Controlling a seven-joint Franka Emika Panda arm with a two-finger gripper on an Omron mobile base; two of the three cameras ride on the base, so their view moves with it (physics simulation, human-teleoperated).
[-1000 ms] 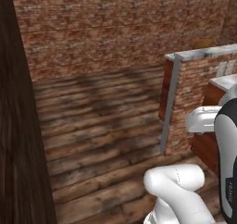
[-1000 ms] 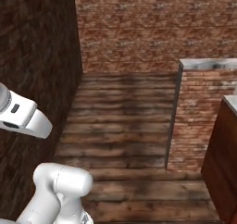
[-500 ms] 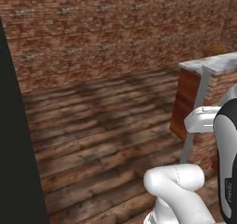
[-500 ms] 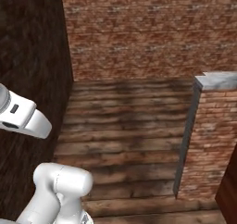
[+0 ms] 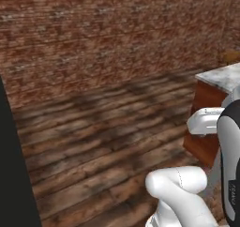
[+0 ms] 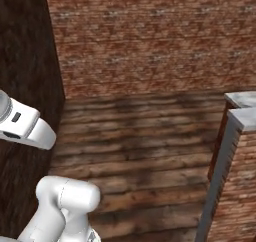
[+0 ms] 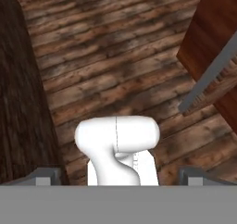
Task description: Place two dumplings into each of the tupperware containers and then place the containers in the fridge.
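Evidently the whole view has swung since a moment ago, so the base is turning: one brick wall [image 5: 117, 38] spans 12 o'clock, one plank floor [image 5: 103, 146] lies below it, one dark panel [image 6: 25, 61] stands at 9 o'clock, and one counter end [image 5: 220, 78] has slid out to 3 o'clock. That suggests travel, not handling. The gripper [image 7: 119, 176] hangs spread wide and empty at 6 o'clock, and where the dumplings, containers and fridge stand I cannot tell.
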